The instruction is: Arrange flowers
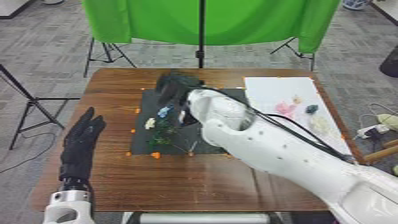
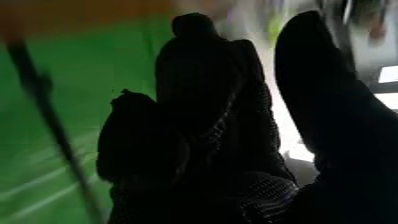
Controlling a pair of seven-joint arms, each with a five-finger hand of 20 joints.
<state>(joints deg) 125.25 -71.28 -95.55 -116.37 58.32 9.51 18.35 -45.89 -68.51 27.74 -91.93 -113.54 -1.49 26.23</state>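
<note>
1. Right hand (image 1: pixel 179 84): over the black mat's (image 1: pixel 148 103) far edge; partly open, thumb apart; hold unclear.
2. Left hand (image 1: pixel 81 145): left of mat, open, fingers straight.
3. White flower (image 1: pixel 150 122), blue flower (image 1: pixel 164 111): on mat.
4. Pink flower (image 1: pixel 284 109): right of mat.

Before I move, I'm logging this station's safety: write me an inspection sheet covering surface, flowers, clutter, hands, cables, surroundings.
Surface: brown wooden table, with dark mat and white sheet.
Flowers: white flower, blue flower and greenery on the mat; pink flower on the sheet.
Clutter: orange bits around the mat's edges.
Hands: left hand at table's left, fingers straight; right hand by the mat's far edge.
Cables: black cable along the right arm.
Surroundings: green cloth behind the table; tripod at left.
</note>
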